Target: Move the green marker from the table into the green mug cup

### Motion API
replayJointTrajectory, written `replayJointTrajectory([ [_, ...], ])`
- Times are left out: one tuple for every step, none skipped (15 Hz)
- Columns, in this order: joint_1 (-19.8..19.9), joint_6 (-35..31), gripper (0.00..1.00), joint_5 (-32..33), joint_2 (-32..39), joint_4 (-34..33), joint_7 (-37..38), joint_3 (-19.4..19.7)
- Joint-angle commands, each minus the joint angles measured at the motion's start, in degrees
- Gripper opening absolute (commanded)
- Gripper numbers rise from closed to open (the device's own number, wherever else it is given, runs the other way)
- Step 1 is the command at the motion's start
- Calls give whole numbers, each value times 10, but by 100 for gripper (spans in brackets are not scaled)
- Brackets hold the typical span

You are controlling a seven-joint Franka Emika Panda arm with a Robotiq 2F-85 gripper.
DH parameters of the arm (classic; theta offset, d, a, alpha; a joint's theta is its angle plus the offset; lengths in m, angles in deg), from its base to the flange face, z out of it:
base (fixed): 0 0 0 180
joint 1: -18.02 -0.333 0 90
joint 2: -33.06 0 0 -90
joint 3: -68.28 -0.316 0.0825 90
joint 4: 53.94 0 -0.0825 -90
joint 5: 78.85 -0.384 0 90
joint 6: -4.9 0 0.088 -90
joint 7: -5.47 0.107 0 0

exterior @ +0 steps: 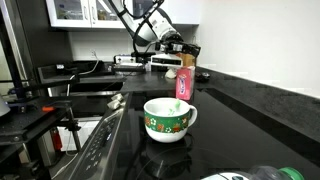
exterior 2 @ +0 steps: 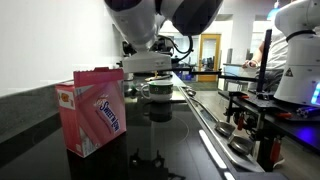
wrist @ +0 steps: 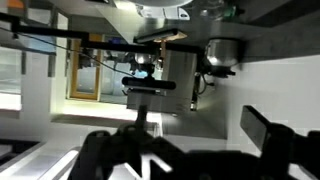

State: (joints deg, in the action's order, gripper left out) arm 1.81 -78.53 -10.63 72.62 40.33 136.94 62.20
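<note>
The green mug cup (exterior: 168,118) (exterior 2: 158,90) stands upright on the black table (exterior: 250,120), handle to the right, and the green marker shows inside it. In an exterior view it sits small behind the pink box. The green marker shows in an exterior view. My gripper (exterior: 189,47) hangs in the air above and behind the mug, over the pink container, fingers pointing sideways. It also fills the top of an exterior view (exterior 2: 150,63). In the wrist view the gripper (wrist: 185,140) looks open, with only wall between the dark fingers.
A pink upright container (exterior: 184,82) stands behind the mug and shows as a pink box (exterior 2: 95,110) in an exterior view. A stove top (exterior: 95,150) lies beside the counter. A green-white object (exterior: 255,174) lies at the near edge.
</note>
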Motion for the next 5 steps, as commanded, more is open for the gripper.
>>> replayJointTrajectory([
  [-4,10,100,-16,-34,17,-24,-6],
  [-4,12,100,-19,-38,16,-26,-7],
  [-5,12,100,-22,-41,16,-30,-7],
  [-5,13,100,-23,-44,15,-32,-6],
  [-5,14,100,-23,-47,16,-33,-5],
])
